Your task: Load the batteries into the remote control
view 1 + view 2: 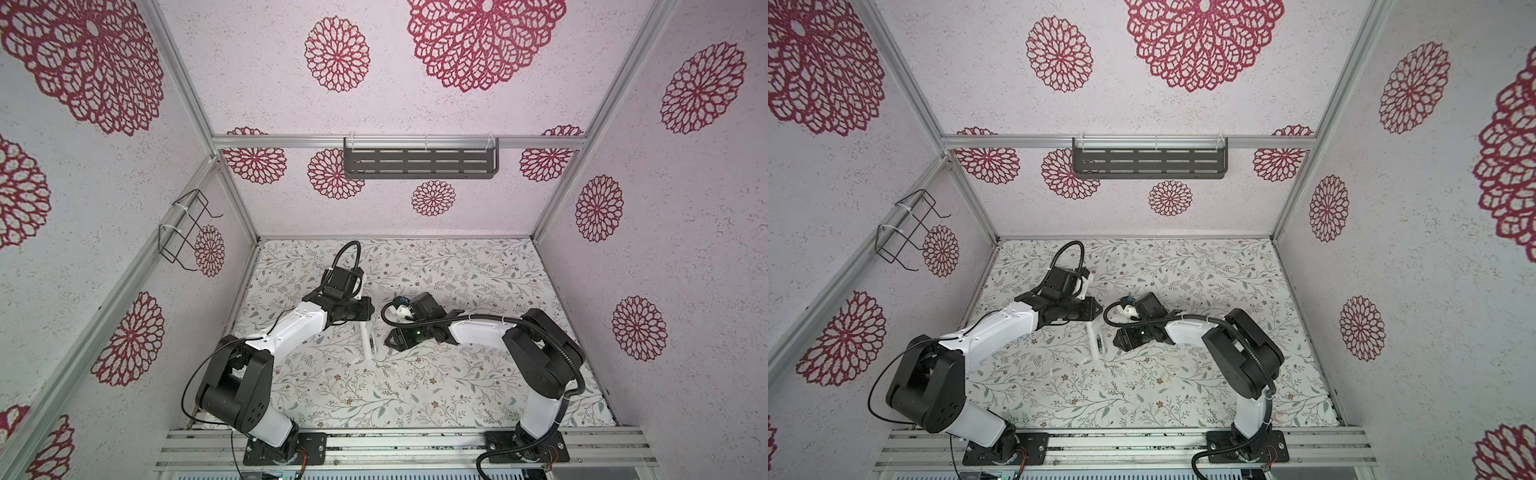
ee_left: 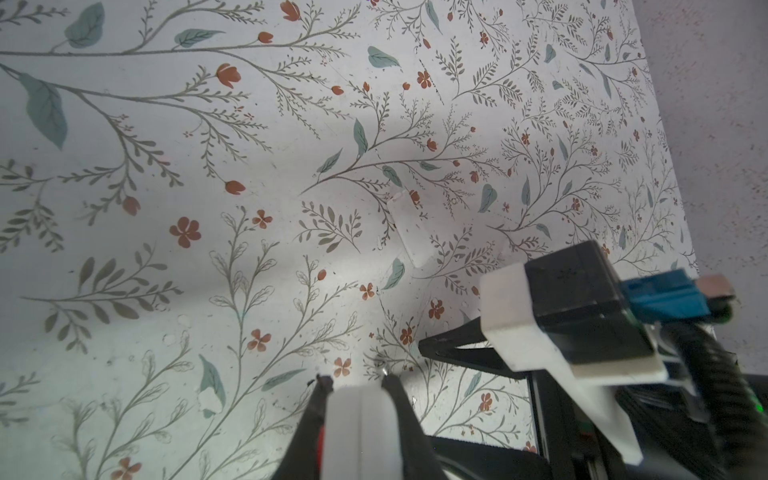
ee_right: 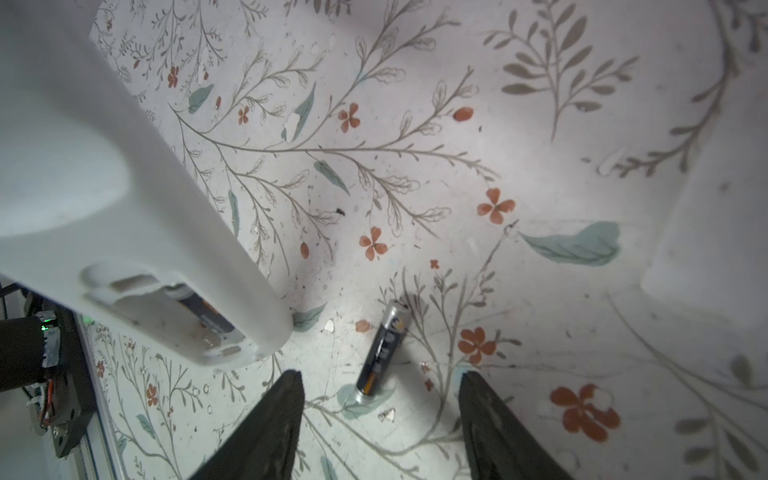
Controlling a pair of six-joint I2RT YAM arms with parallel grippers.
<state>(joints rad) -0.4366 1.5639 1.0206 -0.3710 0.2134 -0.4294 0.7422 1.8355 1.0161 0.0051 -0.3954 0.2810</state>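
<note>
My left gripper (image 2: 355, 380) is shut on the remote control (image 2: 361, 432), a long slim white body that it holds tilted, lower end toward the table, in both top views (image 1: 367, 332) (image 1: 1096, 340). In the right wrist view the remote's plain back (image 3: 124, 199) shows an open battery recess (image 3: 183, 328) with one dark battery (image 3: 208, 316) inside. A second battery (image 3: 382, 349) lies loose on the floral table. My right gripper (image 3: 380, 386) is open, with a fingertip either side of the battery's near end and not touching it. It sits just right of the remote (image 1: 388, 341).
A small flat white piece (image 2: 409, 230) lies on the floral table (image 1: 457, 374) beyond the remote. A blurred white shape (image 3: 706, 232) fills the right wrist view's edge. A dark slotted shelf (image 1: 419, 164) hangs on the back wall and a wire basket (image 1: 187, 232) on the left wall.
</note>
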